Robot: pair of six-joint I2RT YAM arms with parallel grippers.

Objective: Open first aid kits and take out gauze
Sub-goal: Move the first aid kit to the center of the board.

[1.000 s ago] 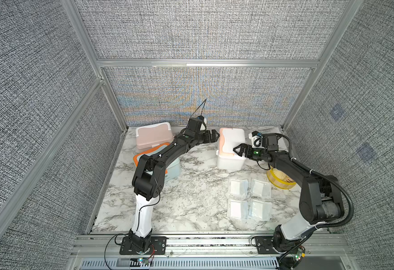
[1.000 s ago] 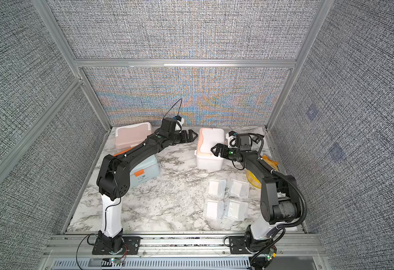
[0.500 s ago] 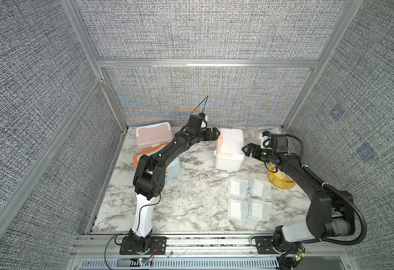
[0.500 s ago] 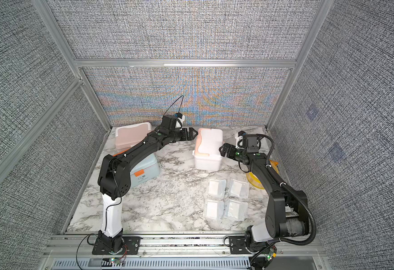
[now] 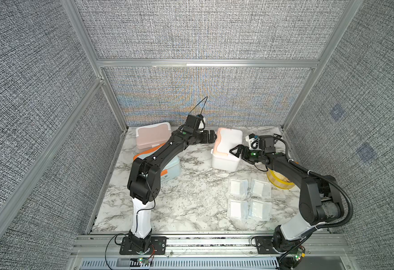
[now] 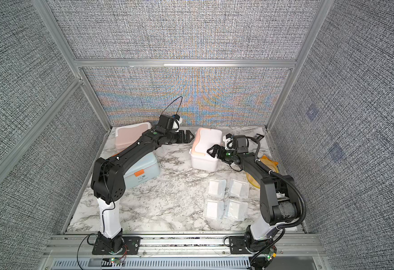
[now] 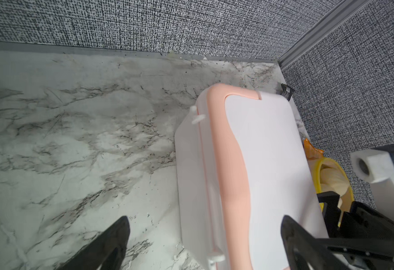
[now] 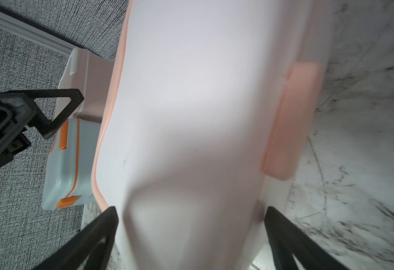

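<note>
Marble table (image 5: 191,194), arms (image 5: 163,156) flanking kit (image 5: 227,149)

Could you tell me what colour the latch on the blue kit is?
Orange, clearest in a top view: latch on the blue kit.

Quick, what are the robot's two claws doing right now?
Left end effector: open, holding nothing.
Right end effector: open, around the white-and-peach kit, not gripping.
</note>
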